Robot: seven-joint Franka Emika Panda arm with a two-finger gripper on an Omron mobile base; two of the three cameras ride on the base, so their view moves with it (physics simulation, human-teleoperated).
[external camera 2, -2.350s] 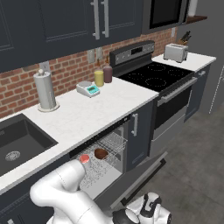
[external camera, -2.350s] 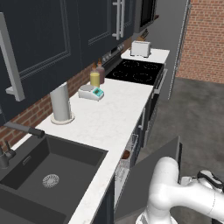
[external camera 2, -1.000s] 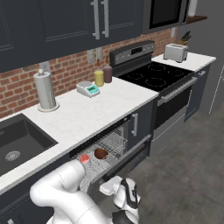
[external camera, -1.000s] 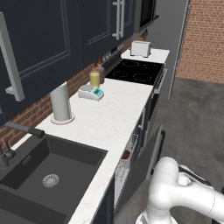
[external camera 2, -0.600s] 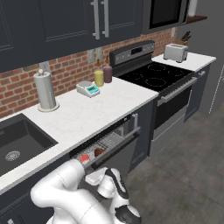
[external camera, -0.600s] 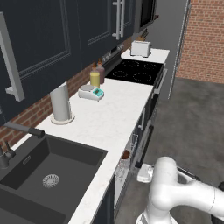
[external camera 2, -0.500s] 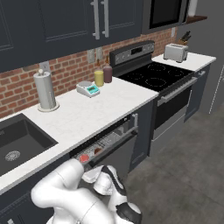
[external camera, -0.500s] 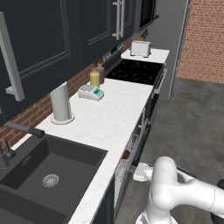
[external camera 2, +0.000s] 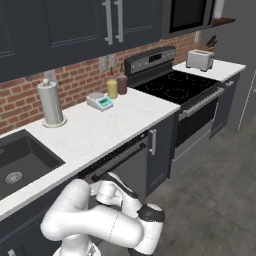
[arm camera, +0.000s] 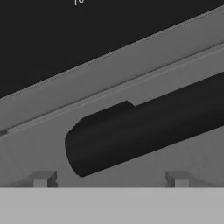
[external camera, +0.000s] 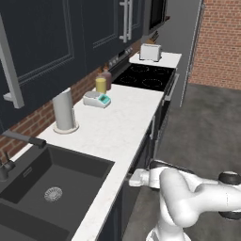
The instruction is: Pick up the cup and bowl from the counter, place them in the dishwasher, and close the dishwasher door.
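Observation:
The dishwasher door (external camera 2: 131,169) stands almost upright under the counter (external camera 2: 102,131), with a thin dark gap along its top edge. My gripper (external camera 2: 99,186) presses against the door's front just below the counter lip; it also shows from the left base view (external camera: 137,178). In the hand view my gripper (arm camera: 109,180) is open, its fingertips (arm camera: 43,179) set wide apart. The door's dark bar handle (arm camera: 144,127) lies right in front of them, with nothing between them. The cup and the bowl are hidden behind the door.
On the counter stand a grey paper roll (external camera 2: 50,104), a small scale (external camera 2: 99,101) and a yellow jar (external camera 2: 112,89). The black stove (external camera 2: 175,85) and a toaster (external camera 2: 199,60) lie to the right, the sink (external camera 2: 20,160) to the left. Open floor (external camera 2: 215,190) lies right of the arm.
The dishwasher door has swung up from wide open to almost shut, hiding the rack with the cup and bowl. My arm rose with it and stays against the door.

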